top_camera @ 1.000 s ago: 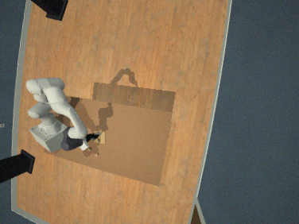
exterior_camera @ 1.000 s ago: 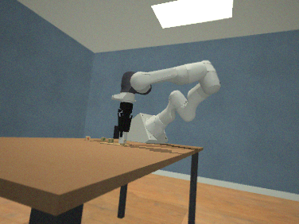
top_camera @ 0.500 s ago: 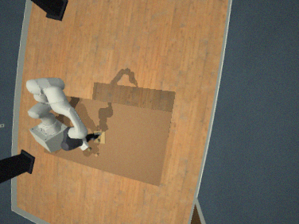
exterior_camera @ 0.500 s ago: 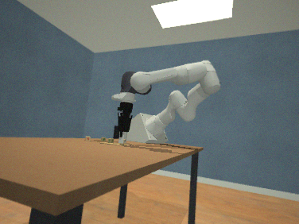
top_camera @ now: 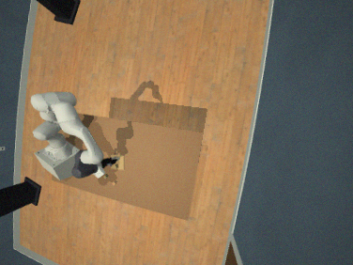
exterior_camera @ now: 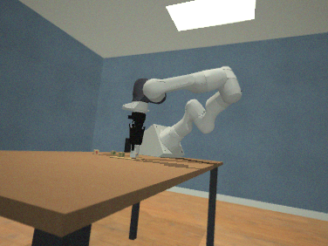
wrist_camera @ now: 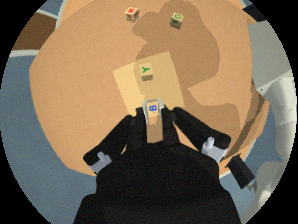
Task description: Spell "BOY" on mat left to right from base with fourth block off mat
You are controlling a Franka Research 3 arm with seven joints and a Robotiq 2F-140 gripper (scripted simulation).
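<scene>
Wrist view has the jaws (top_camera: 116, 161) (exterior_camera: 134, 152) clamped on the B block (wrist_camera: 153, 107), a pad against either side, down at the near part of the mat (top_camera: 121, 165) (exterior_camera: 127, 158) (wrist_camera: 170, 75). I can't tell whether its underside is touching yet, or whether it sits wholly inside the edge.

Y (exterior_camera: 121, 154) (wrist_camera: 146, 69) is on the mat, letter up, with a gap between it and B. Judged from the base side, B belongs at the left end and Y at the right, so that gap looks meant for O. It's a snug slot; a clumsy entry could nudge either neighbour. The O block (top_camera: 106, 176) (exterior_camera: 113, 153) (wrist_camera: 176, 20) sits off the mat, on the table (top_camera: 164, 164) (exterior_camera: 105, 179) (wrist_camera: 60, 100), and the red-lettered block (top_camera: 115, 183) (exterior_camera: 96, 152) (wrist_camera: 131, 13) is off it too, where the spare should be.

The blocks are small pale cubes, wood-like, with coloured letters; the mat is a thin, smooth yellow square lying flat over a plain brown tabletop. Next, I'd settle B, part the jaws gently and lift straight up, then go for O.

The arm (top_camera: 84, 133) (exterior_camera: 187, 83) (wrist_camera: 286, 106) shows no discernible change in position from the earlier top and exterior pictures.
</scene>
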